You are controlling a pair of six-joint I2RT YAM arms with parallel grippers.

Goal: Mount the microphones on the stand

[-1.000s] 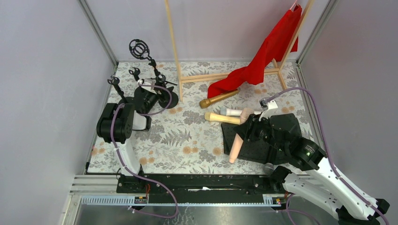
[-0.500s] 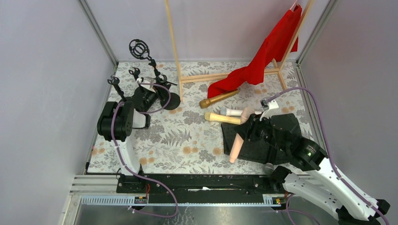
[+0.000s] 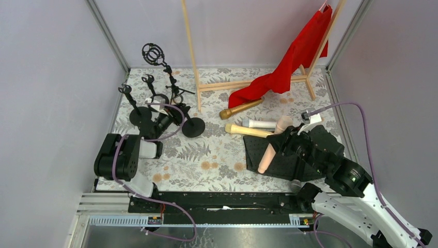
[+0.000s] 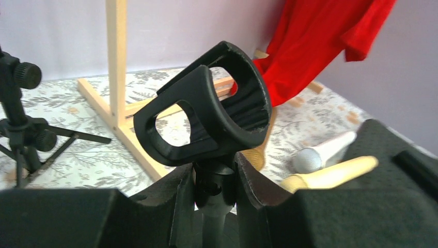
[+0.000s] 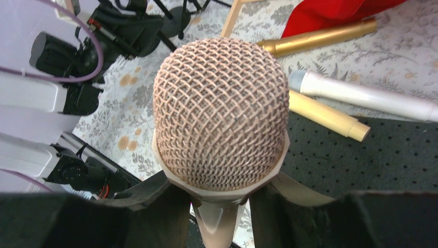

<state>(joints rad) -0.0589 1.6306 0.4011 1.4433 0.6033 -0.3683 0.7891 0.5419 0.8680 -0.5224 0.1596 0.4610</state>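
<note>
A: Nearest you, on the right: your right gripper (image 5: 219, 209) is clamped on the pink microphone (image 5: 221, 113) just below its mesh head, with a finger pressed to each side of the body.

B: From above, that microphone slants over the left part of the black foam mat (image 3: 252, 154), head pointing away from you (whether its tail touches the mat, I cannot tell).

A: On your left, the left gripper (image 4: 214, 181) has its fingers pinched on the stem of the stand (image 3: 194, 127), right under the black clip (image 4: 206, 121).

B: The stand's round base is lifted off the floral table cover (image 3: 217, 150), just right of your left wrist.

A: Past the mat's far edge, the pale yellow microphone (image 3: 247, 130) has one end on the mat. The white microphone (image 3: 263, 124) lies just beyond it, the two side by side.

B: Farther back lies the gold microphone (image 3: 240, 108), with one end at the hem of the red cloth (image 3: 289, 62).

A: That cloth hangs from the wooden rack (image 3: 190, 46) at the back wall. In the far left corner stands a tall tripod stand (image 3: 153, 53) with a ring mount on top.
</note>
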